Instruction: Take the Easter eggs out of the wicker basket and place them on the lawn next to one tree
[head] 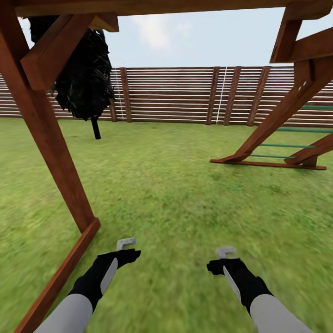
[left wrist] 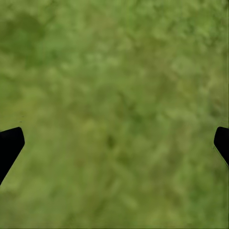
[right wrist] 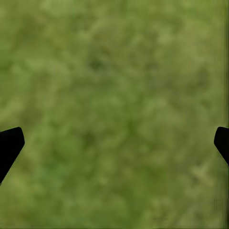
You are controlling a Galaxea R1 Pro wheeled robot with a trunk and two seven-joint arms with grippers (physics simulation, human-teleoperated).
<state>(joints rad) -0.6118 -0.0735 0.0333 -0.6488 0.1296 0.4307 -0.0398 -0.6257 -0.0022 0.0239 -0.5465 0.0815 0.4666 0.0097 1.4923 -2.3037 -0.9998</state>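
Both grippers spread, lawn (head: 175,194) beneath

Open lawn (head: 175,194): bare grass ahead of both grippers and between them, clear passage forward. Left gripper (head: 128,249): fingers spread wide, nothing between them but grass. Right gripper (head: 222,260): same. Wooden frame post (head: 51,138): slanting, close on the left gripper's outer side; its ground beam (head: 60,277) runs alongside that arm. Second wooden frame (head: 277,134) with green rungs: ahead of the right gripper, well apart. Thin black tree (head: 85,69): far ahead-left, probably beyond the post. Slatted fence (head: 185,95): closes the far end.
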